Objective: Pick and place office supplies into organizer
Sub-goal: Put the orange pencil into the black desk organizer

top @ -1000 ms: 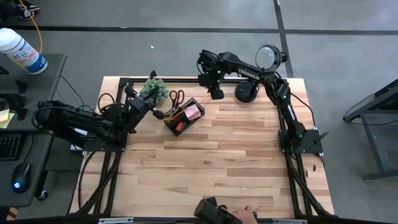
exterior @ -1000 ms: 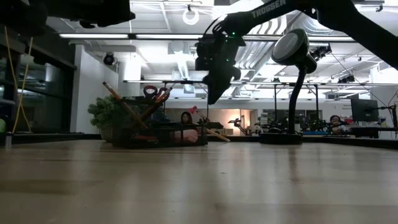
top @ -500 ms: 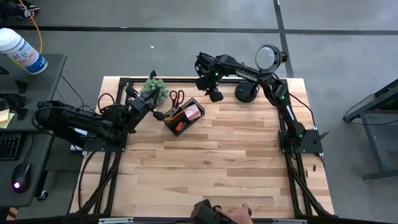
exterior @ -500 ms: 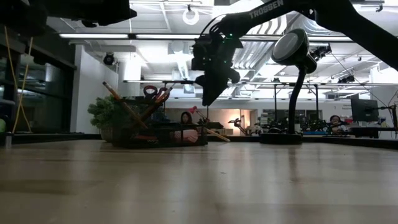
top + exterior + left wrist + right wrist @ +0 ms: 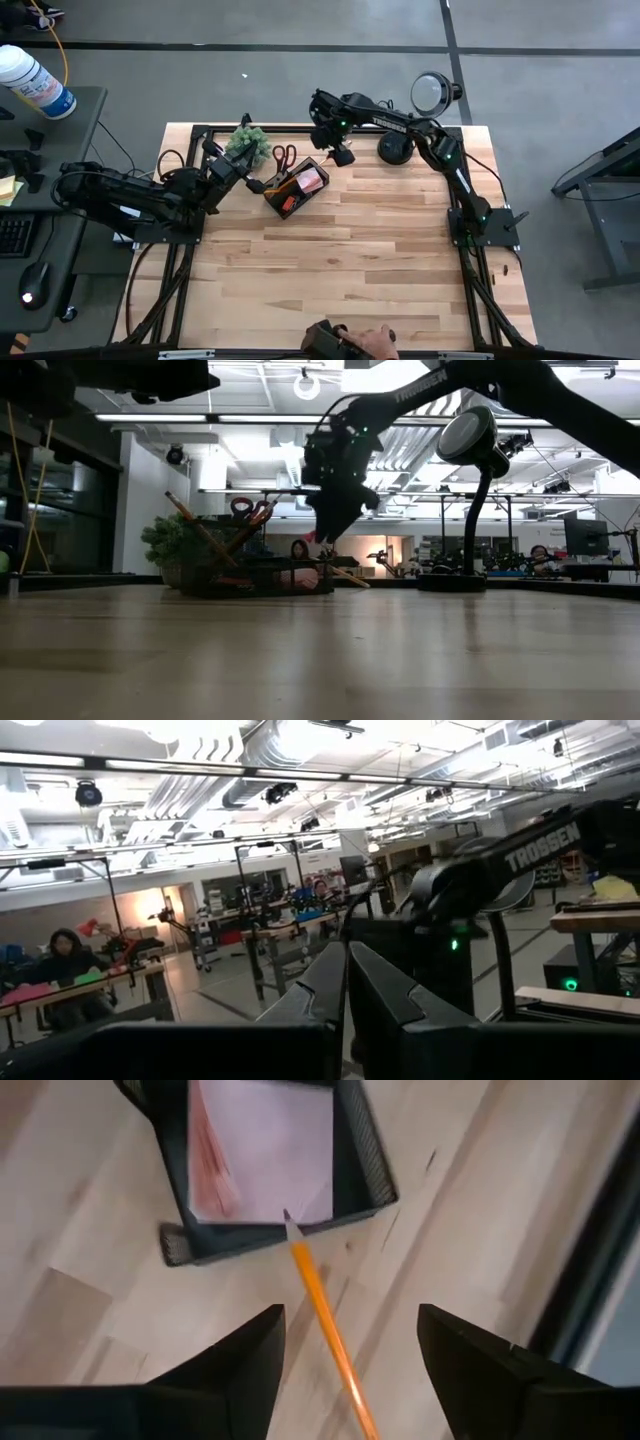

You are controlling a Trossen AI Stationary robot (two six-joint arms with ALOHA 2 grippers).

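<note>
The black organizer (image 5: 293, 191) stands at the table's far middle, with a pink sticky-note pad (image 5: 265, 1150) in one compartment. Red scissors handles (image 5: 245, 508) and a pencil (image 5: 195, 525) stick up out of it. An orange pencil (image 5: 325, 1315) leans with its tip on the organizer's wall; its other end (image 5: 362, 583) is down on the table. My right gripper (image 5: 350, 1320) hangs open just above this pencil, pointing steeply down, one finger on either side and apart from it. My left gripper (image 5: 347, 982) is shut and empty, held above the table left of the organizer (image 5: 228, 170).
A green spiky plant (image 5: 250, 143) stands behind the organizer. The black lamp's base (image 5: 395, 150) is right of my right gripper, and its round head (image 5: 470, 435) is up high. A person's hand (image 5: 372, 344) with a dark device shows at the near edge. Bare wood (image 5: 340, 260) fills the table's middle.
My right gripper has sunk toward the leaning pencil and shifted a little toward the table's left edge, rolling at the wrist. The pencil and the organizer have stayed where they were.
</note>
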